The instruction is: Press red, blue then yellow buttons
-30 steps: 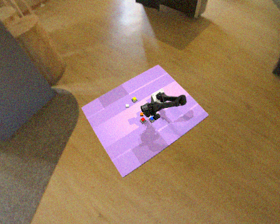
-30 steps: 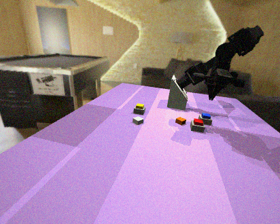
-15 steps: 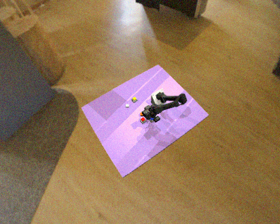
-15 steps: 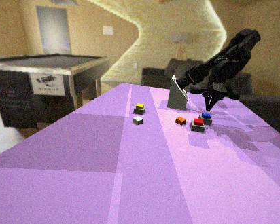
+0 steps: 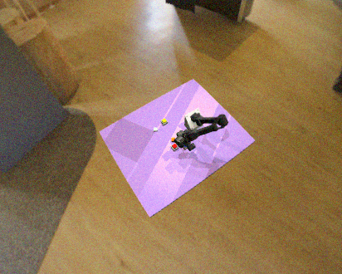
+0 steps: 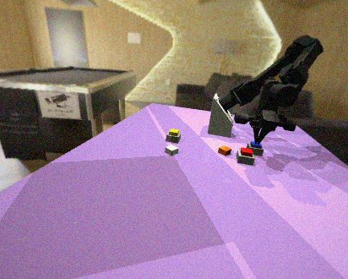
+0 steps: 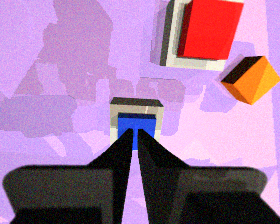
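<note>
On the mat [image 6: 115, 203], take the red button [image 6: 246, 153] as your landmark. The blue button [image 6: 256, 145] sits just behind-right of it, under the closed gripper [image 6: 258, 139]. The block [image 6: 225, 150] lies just left; the yellow button [image 6: 174, 133] well left.

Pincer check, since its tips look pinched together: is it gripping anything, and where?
Nothing is held; the pincer is shut, tips over the blue button.
</note>
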`<state>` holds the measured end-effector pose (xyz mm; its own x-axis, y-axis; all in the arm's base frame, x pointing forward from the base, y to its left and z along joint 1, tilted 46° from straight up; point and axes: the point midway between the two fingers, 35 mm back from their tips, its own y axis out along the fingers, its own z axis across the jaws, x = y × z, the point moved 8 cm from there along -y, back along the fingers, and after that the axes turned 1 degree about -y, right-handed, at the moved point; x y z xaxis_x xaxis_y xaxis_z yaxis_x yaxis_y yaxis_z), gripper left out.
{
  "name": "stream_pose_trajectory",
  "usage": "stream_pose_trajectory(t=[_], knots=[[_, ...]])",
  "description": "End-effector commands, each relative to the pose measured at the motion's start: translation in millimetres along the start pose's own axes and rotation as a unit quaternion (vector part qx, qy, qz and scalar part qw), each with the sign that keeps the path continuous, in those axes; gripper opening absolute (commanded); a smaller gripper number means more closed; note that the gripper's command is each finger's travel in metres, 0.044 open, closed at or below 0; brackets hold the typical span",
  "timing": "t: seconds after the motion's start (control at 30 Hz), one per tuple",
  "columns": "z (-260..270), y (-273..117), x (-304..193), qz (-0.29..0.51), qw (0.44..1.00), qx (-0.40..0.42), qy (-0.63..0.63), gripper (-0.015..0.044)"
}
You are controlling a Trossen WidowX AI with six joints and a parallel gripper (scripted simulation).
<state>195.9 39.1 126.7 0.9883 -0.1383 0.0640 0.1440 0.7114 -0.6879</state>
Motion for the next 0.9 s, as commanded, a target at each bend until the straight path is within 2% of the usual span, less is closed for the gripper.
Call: stream_pose_trajectory(t=[0.0,0.6,0.77,0.87], knots=[[-1,4,-2,0.002,1.000,-0.001,0.003,0.0020],[-1,4,-2,0.002,1.000,-0.001,0.003,0.0020],[-1,-27,-1,0.002,1.000,-0.002,0.003,0.0020],[-1,-29,-1,0.003,1.000,-0.002,0.003,0.0020]])
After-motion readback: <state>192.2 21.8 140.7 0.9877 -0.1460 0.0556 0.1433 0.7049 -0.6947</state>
